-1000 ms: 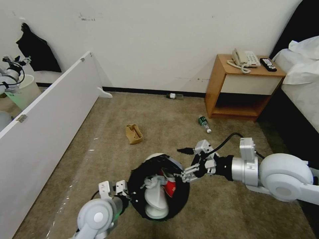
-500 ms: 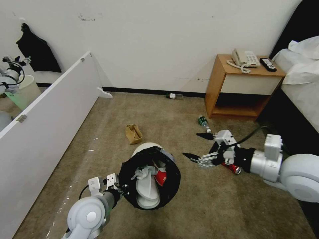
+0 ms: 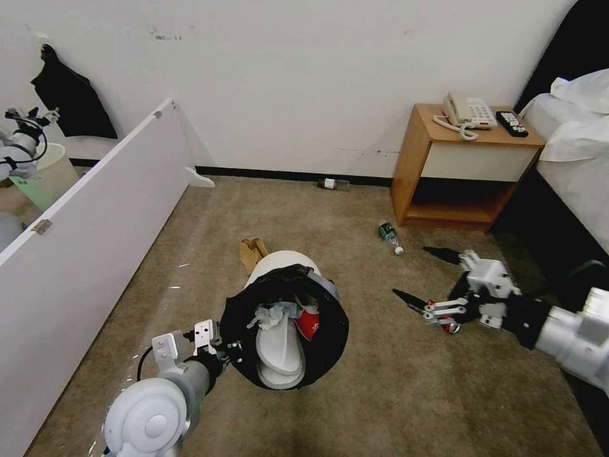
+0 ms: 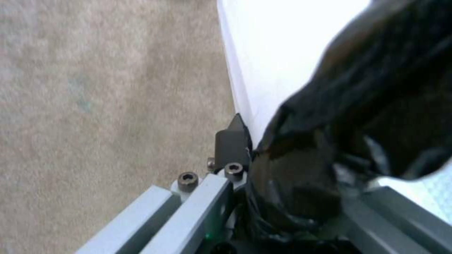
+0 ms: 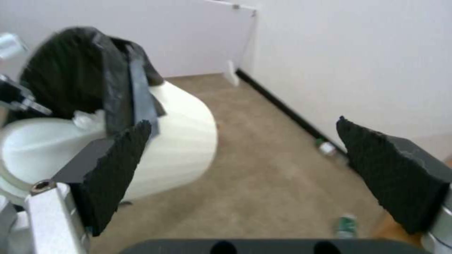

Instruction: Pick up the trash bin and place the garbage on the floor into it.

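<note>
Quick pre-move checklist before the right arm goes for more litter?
1. Left gripper shut on the bin rim: ok.
2. Bin mouth unobstructed, slipper inside: ok.
3. Right gripper open and empty: ok.
4. Red can beside the right gripper, on the floor: ok.
5. Can clear of the arm for a grasp: cannot tell.
6. Bottle and paper bag on the floor: ok.
</note>
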